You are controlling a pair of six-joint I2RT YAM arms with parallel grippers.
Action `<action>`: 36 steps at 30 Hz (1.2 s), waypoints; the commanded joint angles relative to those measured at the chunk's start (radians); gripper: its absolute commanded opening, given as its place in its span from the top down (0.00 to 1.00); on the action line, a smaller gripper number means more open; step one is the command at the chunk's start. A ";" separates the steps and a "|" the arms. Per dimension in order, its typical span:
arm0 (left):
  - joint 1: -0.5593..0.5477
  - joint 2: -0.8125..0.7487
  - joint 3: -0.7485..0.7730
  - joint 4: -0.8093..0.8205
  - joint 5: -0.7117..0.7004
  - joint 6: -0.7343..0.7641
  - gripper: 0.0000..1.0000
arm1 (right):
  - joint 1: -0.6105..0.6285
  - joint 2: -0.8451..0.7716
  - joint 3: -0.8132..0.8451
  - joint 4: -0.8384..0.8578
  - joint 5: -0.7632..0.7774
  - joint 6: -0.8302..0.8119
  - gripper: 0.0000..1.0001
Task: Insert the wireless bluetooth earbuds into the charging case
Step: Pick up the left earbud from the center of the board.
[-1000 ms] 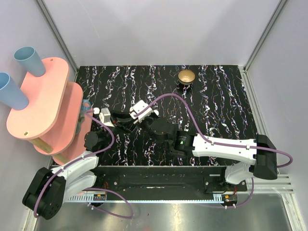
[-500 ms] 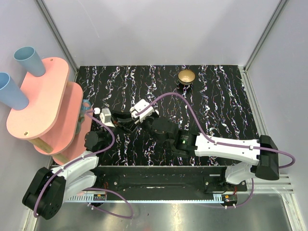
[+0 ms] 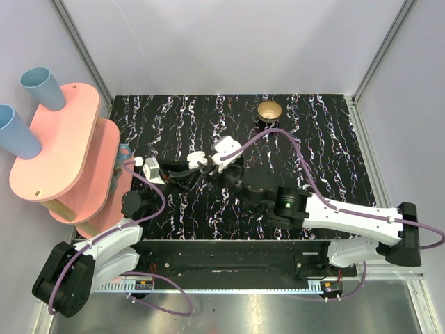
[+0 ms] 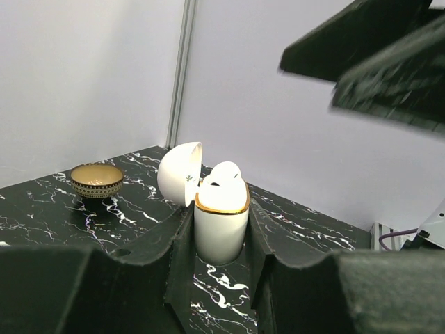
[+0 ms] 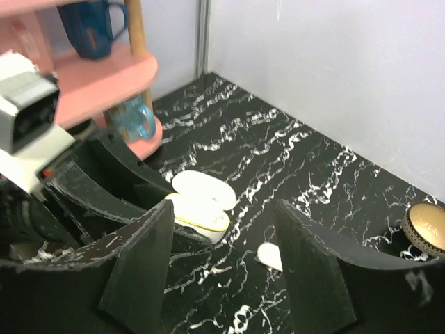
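The left gripper [image 4: 221,240] holds the charging case [image 4: 221,226] tight between its two fingers. The case stands up straight, high over the black table [image 3: 320,139]. It does not touch the table. Its lid [image 4: 179,172] is open and tips back. One earbud [image 4: 224,177] sits in the top of the case and pokes up over the gold rim. The other earbud [image 5: 270,256] is well below the case and does not touch it.

The right gripper [image 5: 222,223] is wide open and has nothing in it. It hangs above the case and the loose earbud. Both show between its two fingers in the right wrist view.

A second ago, in the top view, the right arm's wrist was over the case and hid it. Now the wrist has moved to the right and a bit farther from the arm bases. The case shows white next to the left gripper. The right arm's elbow and shoulder have swung to the right too. The left gripper is in the same spot as before. The gold bowl [image 3: 269,110] has not moved and is well apart from the case.
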 commanded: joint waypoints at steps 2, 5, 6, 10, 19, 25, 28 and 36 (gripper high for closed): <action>0.002 -0.003 0.016 0.387 -0.016 0.023 1.00 | 0.006 -0.140 -0.020 0.045 -0.011 0.062 0.31; 0.003 -0.005 0.010 0.389 -0.013 0.030 1.00 | -0.001 -0.177 -0.038 0.047 0.033 0.083 0.27; 0.002 -0.006 0.007 0.387 -0.012 0.038 1.00 | -0.004 -0.185 -0.043 0.044 0.050 0.104 0.26; 0.003 -0.022 -0.004 0.387 0.002 0.058 1.00 | -0.082 -0.209 -0.049 -0.086 0.130 0.263 0.24; 0.003 -0.103 -0.026 0.380 -0.002 0.082 1.00 | -0.439 -0.278 -0.184 -0.450 -0.278 0.727 0.31; 0.003 -0.115 -0.019 0.351 -0.012 0.096 1.00 | -0.444 -0.190 -0.256 -0.539 -0.319 0.994 0.30; 0.002 -0.115 -0.023 0.349 -0.027 0.099 1.00 | -0.442 -0.149 -0.282 -0.577 -0.306 1.146 0.29; 0.003 -0.114 -0.029 0.346 -0.033 0.105 1.00 | -0.444 0.001 -0.192 -0.686 -0.238 1.125 0.16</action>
